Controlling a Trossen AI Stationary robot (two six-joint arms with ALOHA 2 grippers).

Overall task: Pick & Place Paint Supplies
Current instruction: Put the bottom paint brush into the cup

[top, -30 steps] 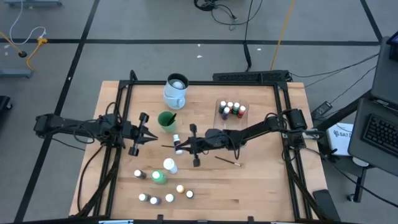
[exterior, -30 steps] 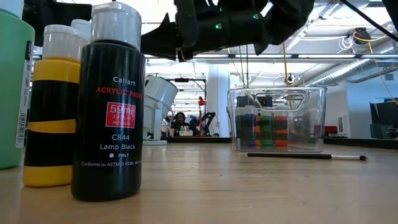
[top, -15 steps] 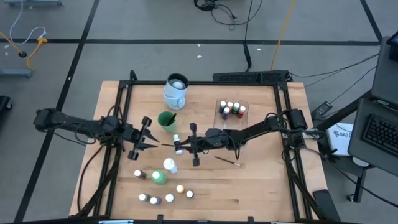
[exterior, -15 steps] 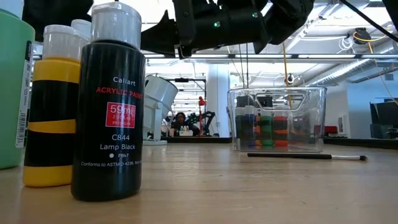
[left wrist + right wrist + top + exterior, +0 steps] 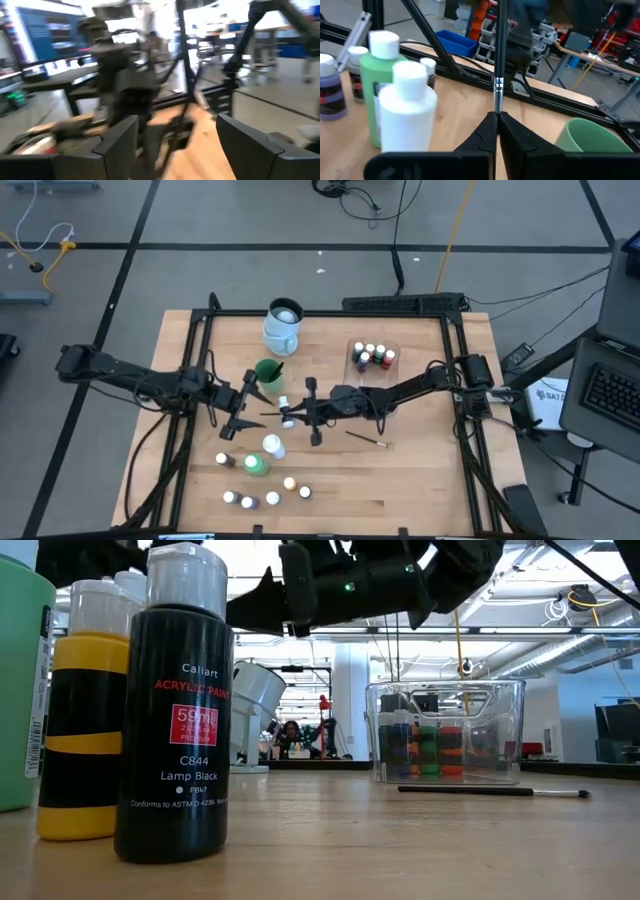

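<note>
My right gripper (image 5: pixel 288 417) hovers over the table's middle, level, pointing toward the left edge, and is shut on a thin dark brush (image 5: pixel 272 417). The brush (image 5: pixel 498 55) sticks out past the fingertips toward my left gripper (image 5: pixel 255 408). That gripper (image 5: pixel 175 145) is open and faces the brush's free end; I cannot tell whether it touches. Small white-capped bottles (image 5: pixel 272 499) stand near the front edge, with a white bottle (image 5: pixel 272 446) and a green bottle (image 5: pixel 256 465) behind them. A second brush (image 5: pixel 366 440) lies flat on the table. My right gripper pinches the brush between its two fingertips (image 5: pixel 487 125), just short of the silver ferrule (image 5: pixel 498 86). The fingers come level from the table's right side and lie along the brush. The brush is lifted clear of the table and points level toward the left.
A green cup (image 5: pixel 267 373) with a brush in it stands just behind the grippers, and a white-and-blue mug (image 5: pixel 283 323) farther back. A clear tub (image 5: pixel 372 358) holding several bottles is at the back right. A black bottle (image 5: pixel 175 710) and a yellow bottle (image 5: pixel 85 710) stand close to the low camera.
My left gripper has moved toward the table's right, toward the brush and my right gripper, and has opened from shut. My right gripper has held the brush still.
</note>
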